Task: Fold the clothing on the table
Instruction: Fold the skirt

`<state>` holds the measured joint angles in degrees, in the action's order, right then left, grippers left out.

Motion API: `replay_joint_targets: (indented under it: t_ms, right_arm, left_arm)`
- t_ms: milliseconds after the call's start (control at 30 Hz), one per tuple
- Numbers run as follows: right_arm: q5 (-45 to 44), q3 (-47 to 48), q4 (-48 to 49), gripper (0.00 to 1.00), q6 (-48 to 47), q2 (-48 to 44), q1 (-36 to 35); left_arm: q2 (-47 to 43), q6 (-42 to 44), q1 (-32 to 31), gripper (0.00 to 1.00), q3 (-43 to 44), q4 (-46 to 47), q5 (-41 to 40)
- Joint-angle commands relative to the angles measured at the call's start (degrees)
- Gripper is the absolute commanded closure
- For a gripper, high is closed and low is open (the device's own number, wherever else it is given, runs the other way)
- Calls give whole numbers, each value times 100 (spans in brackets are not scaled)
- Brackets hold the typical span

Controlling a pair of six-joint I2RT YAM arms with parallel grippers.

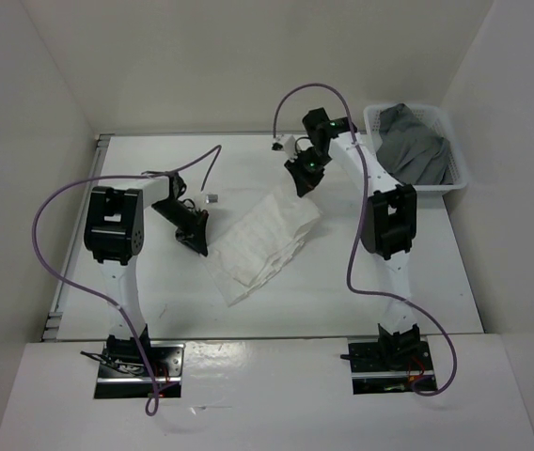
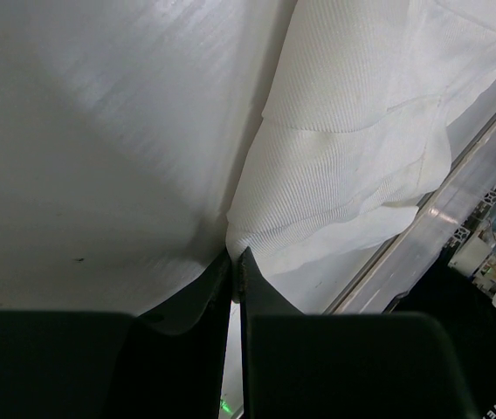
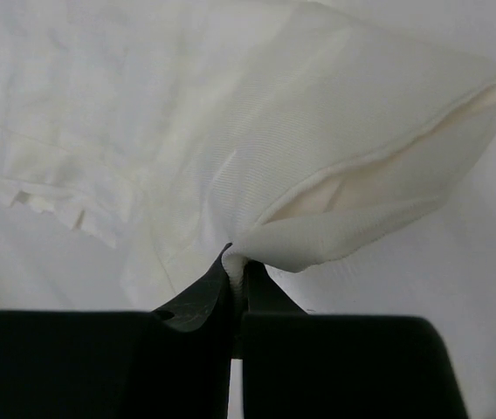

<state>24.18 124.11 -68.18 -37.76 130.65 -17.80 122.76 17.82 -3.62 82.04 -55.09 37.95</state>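
The clothing (image 1: 262, 246) lies near the middle of the table (image 1: 154, 301), as a slanting shape that runs from 7 o'clock to 1 o'clock in the top view. It already shows more than one layer and some creases, so I judge that the folding is started but not finished: the edges do not match and the shape is not neat.

The left gripper (image 1: 199, 246) is at the 9 o'clock edge of the cloth. Its jaws are almost together, and in the left wrist view they pinch a thin corner of the fabric. The right gripper (image 1: 303, 183) is at the 1 o'clock corner. Its jaws are closed on a hem, which rises from the surface like an open pocket in the right wrist view. The next fold probably brings the right gripper's held part over to the left gripper, which stays in place.

The table is white and smooth, with a metal rail (image 1: 77, 235) along its 9 o'clock side. White walls (image 1: 248, 56) stand around it. A basket (image 1: 372, 117) with a dark garment (image 1: 417, 146) is at 2 o'clock.
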Motion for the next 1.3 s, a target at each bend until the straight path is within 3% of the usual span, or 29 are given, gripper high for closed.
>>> replay_joint_targets:
  t_ms: [0,533,1267]
  right_arm:
    - [-335,-124,24,100,-21,-680,-416]
    - [-880,-431,-266,100,-293,-866,-2341]
    - [-828,236,-433,100,-74,-330,-3159]
  left_arm:
    - [371,178,28,87,198,588,-579]
    - [477,-95,28,87,357,587,-631]
    - [424,-200,80,87,409,587,-693]
